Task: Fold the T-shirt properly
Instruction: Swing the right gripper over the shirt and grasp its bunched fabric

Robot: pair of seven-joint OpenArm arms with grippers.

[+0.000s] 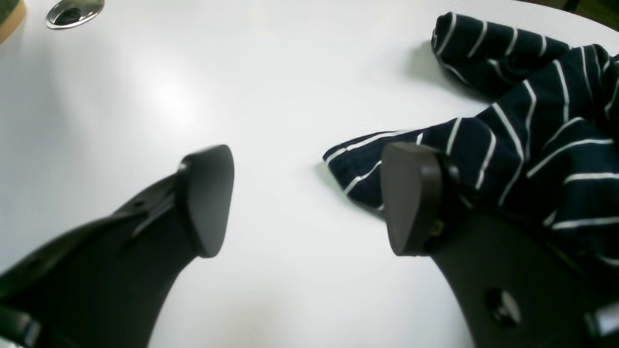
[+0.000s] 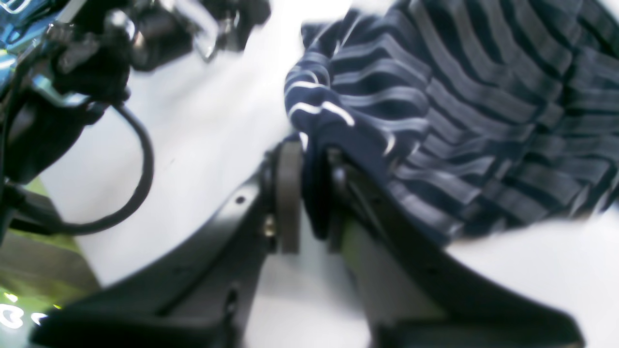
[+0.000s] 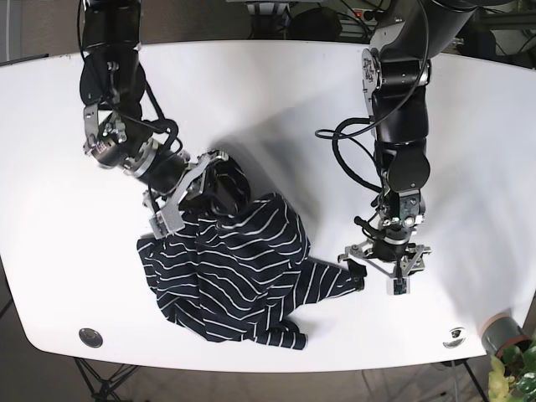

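The broad white oval table takes up nearly the whole base view, with wide bare surface along its far half and to both sides of the cloth; its near edge curves just below the garment.

The navy T-shirt with thin white stripes lies crumpled in a heap at the table's middle, toward the near edge, one sleeve or corner stretching out toward the arm on the base view's right. Its lowest fold sits close to the table's near rim without hanging over.

The black right arm's gripper is at the heap's upper left in the base view; its two pads are pressed together on a bunched fold of the shirt, the cloth pinched between them and lifted a little off the surface.

The black left arm's gripper hangs low over the table at the tip of the outstretched piece. Its dark rubber pads stand wide apart with bare white table between them; the far pad hovers over the striped hem but nothing is gripped.

A small round metal-rimmed grommet is set in the table near its front right corner, and another near the front left. The rim of a tan pot with green leaves stands just off the table's corner.
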